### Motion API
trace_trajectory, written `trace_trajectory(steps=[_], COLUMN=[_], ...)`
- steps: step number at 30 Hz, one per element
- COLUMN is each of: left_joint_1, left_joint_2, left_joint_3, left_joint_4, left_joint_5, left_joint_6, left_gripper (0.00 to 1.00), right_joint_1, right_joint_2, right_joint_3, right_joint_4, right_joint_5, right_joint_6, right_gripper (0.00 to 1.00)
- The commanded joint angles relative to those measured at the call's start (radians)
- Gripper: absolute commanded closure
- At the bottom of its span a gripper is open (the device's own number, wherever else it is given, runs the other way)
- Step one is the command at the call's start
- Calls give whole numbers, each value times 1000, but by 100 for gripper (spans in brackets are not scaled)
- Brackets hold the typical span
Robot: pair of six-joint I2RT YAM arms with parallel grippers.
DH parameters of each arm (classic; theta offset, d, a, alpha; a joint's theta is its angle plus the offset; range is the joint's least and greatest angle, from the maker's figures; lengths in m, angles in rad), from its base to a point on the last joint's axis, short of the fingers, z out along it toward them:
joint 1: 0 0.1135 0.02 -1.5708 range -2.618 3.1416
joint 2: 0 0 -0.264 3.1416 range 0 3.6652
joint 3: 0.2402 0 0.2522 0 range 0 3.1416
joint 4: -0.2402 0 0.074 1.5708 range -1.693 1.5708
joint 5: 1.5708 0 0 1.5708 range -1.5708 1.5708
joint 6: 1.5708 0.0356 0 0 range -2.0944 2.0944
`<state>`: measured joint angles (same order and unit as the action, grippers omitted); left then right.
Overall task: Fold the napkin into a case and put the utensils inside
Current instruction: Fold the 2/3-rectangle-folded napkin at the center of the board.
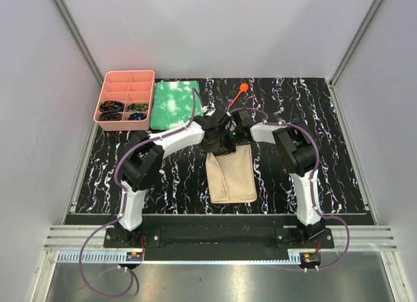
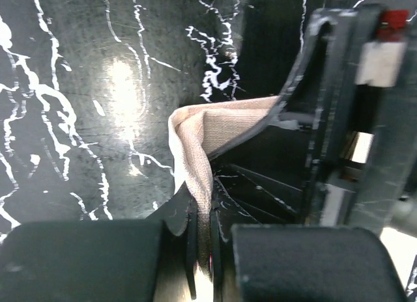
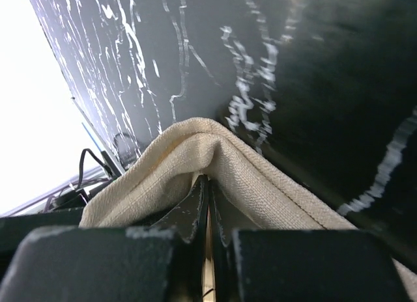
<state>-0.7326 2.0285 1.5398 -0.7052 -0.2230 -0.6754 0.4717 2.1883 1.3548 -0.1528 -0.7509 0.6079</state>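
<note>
Tan soft cloth napkin (image 1: 231, 177): folded, lying mid-table.
Left black gripper (image 2: 202, 219): clamped on its 11 o'clock corner.
Right black gripper (image 3: 208, 192): pinching its 1 o'clock corner.

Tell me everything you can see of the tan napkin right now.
The napkin is plain tan woven cloth with a stitched hem, folded into a long rectangle. It lies near the middle of the black marbled table. Its far edge is pinched twice: the left claw is shut on a fold at one corner, the right claw on the hemmed edge, which peaks there.
</note>
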Motion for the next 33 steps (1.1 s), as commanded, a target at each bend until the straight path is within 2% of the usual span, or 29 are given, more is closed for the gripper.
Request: trace_trajectory(steps=[1, 8, 11, 16, 25, 33], left_joint_1=[-1, -1, -1, -5, -11, -14], left_joint_2=[10, -2, -7, -13, 28, 64], left_joint_3=[43, 25, 20, 7, 13, 31], left_joint_4=[56, 58, 61, 85, 135, 148], left_joint_5=[30, 30, 39, 50, 111, 125], left_joint_6=[-42, -52, -47, -58, -73, -72], left_gripper=[100, 100, 100, 100, 99, 94], right_joint_1=[-33, -44, -44, -45, -45, -47], right_joint_2=[-91, -176, -191, -138, -19, -28], right_joint_3=[-25, -43, -66, -65, 29, 40], right_joint_4=[-2, -128, -139, -131, -133, -142], right_joint_5=[-19, 71, 88, 87, 47, 59], right_joint_6=[-7, -85, -97, -102, -97, -91], right_gripper=[91, 73, 72, 75, 90, 91])
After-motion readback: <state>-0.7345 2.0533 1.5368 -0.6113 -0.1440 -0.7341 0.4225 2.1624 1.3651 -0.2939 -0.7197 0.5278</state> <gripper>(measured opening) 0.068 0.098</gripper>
